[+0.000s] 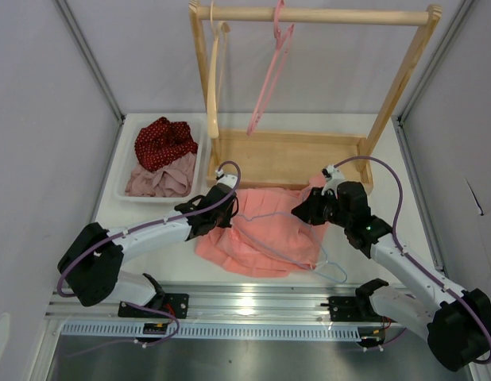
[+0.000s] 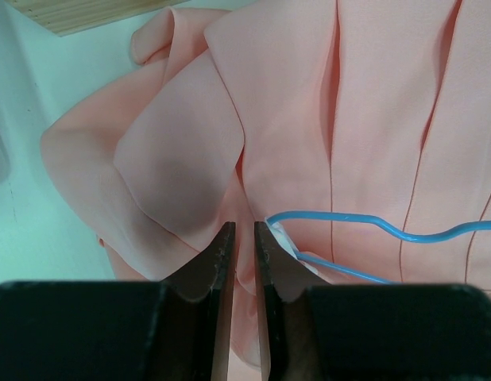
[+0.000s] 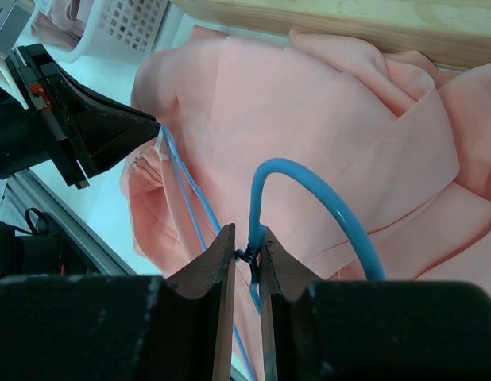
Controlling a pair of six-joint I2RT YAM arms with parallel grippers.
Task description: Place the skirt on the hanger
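**Desk:** Where's the skirt sitting?

**Me:** The skirt (image 1: 265, 230) lies spread on the white table (image 1: 412, 190) between my two grippers. It is salmon-pink, soft and matte, falling in broad pleats, with a floppy fold rolled over just ahead of the left gripper (image 2: 244, 230).

**Desk:** And the hanger?

**Me:** The hanger (image 3: 284, 163) is thin pale blue wire lying on top of the fabric. My right gripper (image 3: 247, 240) is clenched on its twisted neck, and the hook arches up past the fingertips and off to their right. One shoulder wire runs away to the left, toward the other gripper's black fingers.

**Desk:** Is the left side gripping anything?

**Me:** Its jaws stand a slim gap apart over the pleats, with the hanger's bent shoulder end just beside the right finger. I cannot tell whether any fabric is pinched.

**Desk:** What's beyond them?

**Me:** Past both tools stands a bare wooden rack (image 1: 309, 14), and the skirt's far edge lies up against its flat base. A pink hanger (image 1: 269, 79) and a thicker wooden hanger (image 1: 214, 79) hang from the rail. Beyond the left gripper, a white perforated basket (image 1: 122, 167) holds a red white-dotted cloth (image 1: 162, 141) and a crumpled mauve cloth (image 1: 162, 181).
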